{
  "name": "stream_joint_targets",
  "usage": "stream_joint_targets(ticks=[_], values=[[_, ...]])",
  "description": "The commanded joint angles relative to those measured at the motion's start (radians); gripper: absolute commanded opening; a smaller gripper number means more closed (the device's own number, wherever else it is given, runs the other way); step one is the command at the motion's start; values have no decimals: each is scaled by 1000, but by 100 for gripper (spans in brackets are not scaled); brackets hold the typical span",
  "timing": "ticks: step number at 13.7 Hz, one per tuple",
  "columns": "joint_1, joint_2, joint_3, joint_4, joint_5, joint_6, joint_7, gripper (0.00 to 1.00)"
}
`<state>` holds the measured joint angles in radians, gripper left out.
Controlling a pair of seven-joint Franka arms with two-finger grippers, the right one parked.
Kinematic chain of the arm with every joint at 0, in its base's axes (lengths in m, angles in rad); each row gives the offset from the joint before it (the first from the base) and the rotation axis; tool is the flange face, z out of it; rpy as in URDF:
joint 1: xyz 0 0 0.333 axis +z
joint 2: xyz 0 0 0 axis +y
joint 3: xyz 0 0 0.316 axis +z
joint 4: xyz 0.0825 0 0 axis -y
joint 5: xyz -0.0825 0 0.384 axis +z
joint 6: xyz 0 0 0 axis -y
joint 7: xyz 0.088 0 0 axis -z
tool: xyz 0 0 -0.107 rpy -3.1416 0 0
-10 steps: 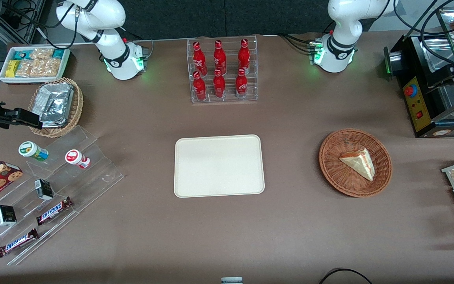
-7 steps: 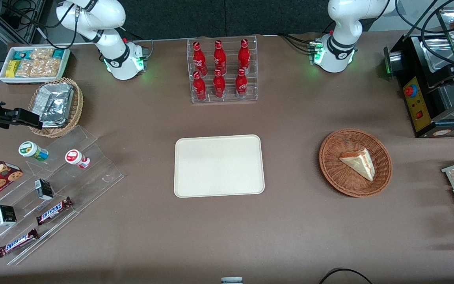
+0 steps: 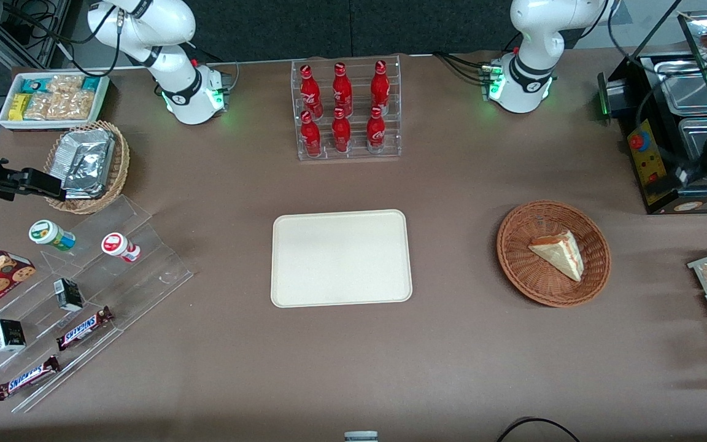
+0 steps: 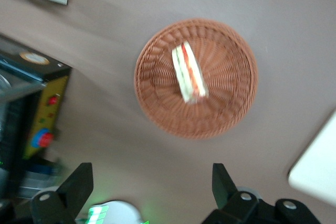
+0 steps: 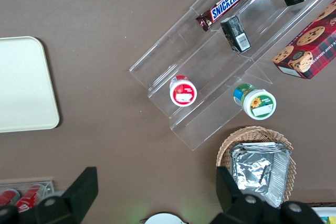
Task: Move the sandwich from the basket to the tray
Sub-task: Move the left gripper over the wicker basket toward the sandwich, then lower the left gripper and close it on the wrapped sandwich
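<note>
Nothing is done yet: the sandwich (image 3: 557, 253) lies in the basket (image 3: 516, 270) near the bench's working-arm end, the tray (image 3: 341, 258) bare mid-bench, the gripper (image 4: 152, 184) wide open, empty, high above.

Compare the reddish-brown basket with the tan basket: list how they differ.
Colour: the reddish-brown basket is a darker red-brown; the tan basket is lighter.
Contents: the reddish-brown basket holds one sandwich; the tan basket is packed with silver foil packets.
Place: the reddish-brown basket sits toward the working arm's end of the table, the tan basket toward the parked arm's.
Both are round woven wicker.
The end effector hangs open above the reddish-brown basket.
</note>
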<state>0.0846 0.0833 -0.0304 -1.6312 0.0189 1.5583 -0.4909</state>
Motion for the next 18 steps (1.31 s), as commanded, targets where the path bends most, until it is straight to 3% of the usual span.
stream_joint_targets(ticks=[1,7,18], values=[[-6,-20,0,-207,13,235,-260,100],[-34,-16,-16,-563,-4,774,-457,100],[-54,101,-16,-705,-10,1034,-544,100]])
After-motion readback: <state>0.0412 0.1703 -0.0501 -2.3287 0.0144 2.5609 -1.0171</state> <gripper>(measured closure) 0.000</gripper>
